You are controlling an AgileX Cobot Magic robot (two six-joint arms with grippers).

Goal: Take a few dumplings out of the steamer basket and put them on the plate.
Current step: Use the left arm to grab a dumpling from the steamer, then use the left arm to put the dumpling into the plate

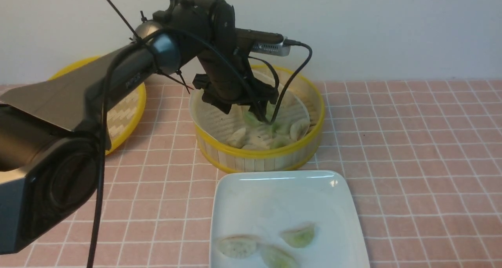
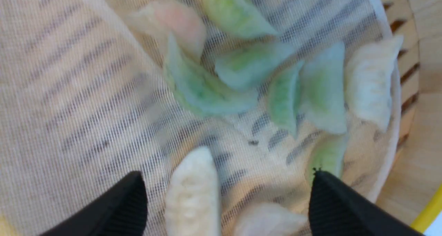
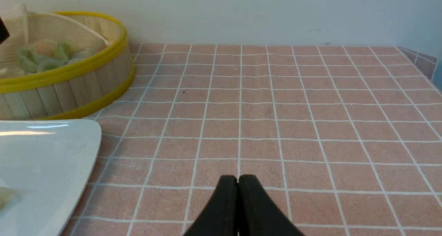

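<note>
The steamer basket (image 1: pixel 259 154) stands mid-table, holding several dumplings (image 1: pixel 299 127) on its liner. My left gripper (image 1: pixel 262 117) reaches down into it. In the left wrist view the left gripper (image 2: pixel 227 173) is open, its black fingertips (image 2: pixel 131 194) wide apart just above the liner. A white dumpling (image 2: pixel 193 194) lies between them, untouched, with another pale one (image 2: pixel 269 222) beside it and green ones (image 2: pixel 203 87) further off. The white plate (image 1: pixel 274 175) in front of the basket carries three dumplings (image 1: pixel 237 246). My right gripper (image 3: pixel 237 178) is shut and empty over the tablecloth.
A flat woven lid (image 1: pixel 125 107) with a yellow rim lies left of the basket, partly behind my left arm. A pale wall runs close behind the basket. In the right wrist view, basket (image 3: pixel 69 87) and plate (image 3: pixel 51 153) lie to one side, with the pink checked cloth (image 3: pixel 276 108) beyond.
</note>
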